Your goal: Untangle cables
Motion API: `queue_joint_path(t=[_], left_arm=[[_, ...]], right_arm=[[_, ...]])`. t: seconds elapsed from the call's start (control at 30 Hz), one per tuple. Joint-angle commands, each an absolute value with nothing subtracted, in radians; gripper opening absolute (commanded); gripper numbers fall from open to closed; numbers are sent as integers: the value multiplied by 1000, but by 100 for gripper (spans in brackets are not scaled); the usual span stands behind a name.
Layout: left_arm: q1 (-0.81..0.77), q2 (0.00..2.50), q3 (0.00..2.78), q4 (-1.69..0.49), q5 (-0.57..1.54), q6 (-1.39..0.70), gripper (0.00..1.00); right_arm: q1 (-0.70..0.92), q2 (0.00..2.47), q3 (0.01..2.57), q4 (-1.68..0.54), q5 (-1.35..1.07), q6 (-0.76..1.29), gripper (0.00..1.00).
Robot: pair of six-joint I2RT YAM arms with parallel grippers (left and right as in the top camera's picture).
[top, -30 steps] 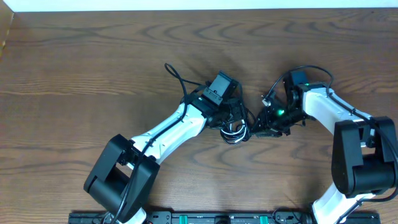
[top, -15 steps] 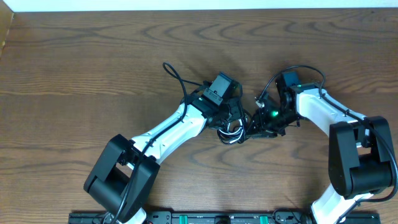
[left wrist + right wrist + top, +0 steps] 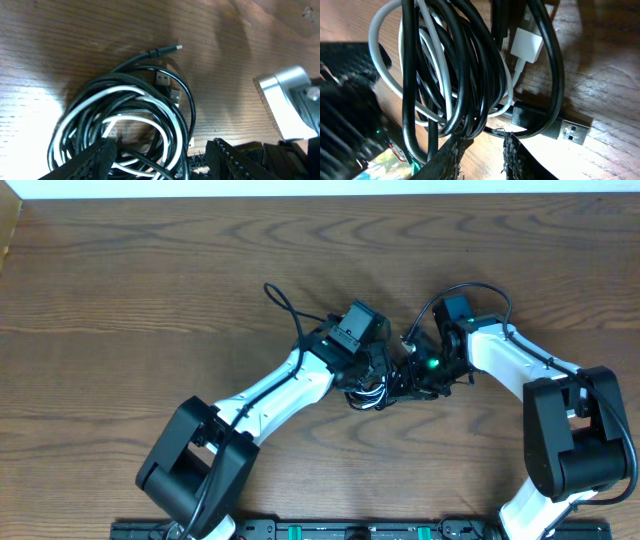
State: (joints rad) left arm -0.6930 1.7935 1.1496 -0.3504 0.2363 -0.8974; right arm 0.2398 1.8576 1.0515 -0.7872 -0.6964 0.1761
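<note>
Left pincer [image 3: 161, 152] stood wide, straddling the coiled black and white cables [image 3: 127, 107] on the wooden table [image 3: 60, 30], not clamping them. Right pincer [image 3: 487, 150] was nearly closed at the black loops; I couldn't tell whether it gripped.

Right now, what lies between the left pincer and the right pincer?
The tangled coil of thin black and white cables, lying on the brown wooden table. In the overhead view, the left pincer and right pincer flank it closely from either side.
</note>
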Motion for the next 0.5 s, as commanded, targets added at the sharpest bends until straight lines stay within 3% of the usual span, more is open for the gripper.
queue_joint_path(t=[0.0, 0.3, 0.47], left_arm=[[-712, 1794, 1128, -354, 211, -895, 63], [-746, 1794, 1122, -392, 109, -888, 50], [-746, 1794, 1122, -394, 60, -889, 22]], right_arm=[[245, 1863, 1048, -785, -710, 167, 26], [245, 1863, 1048, -785, -709, 159, 29], [245, 1863, 1048, -785, -709, 147, 29]])
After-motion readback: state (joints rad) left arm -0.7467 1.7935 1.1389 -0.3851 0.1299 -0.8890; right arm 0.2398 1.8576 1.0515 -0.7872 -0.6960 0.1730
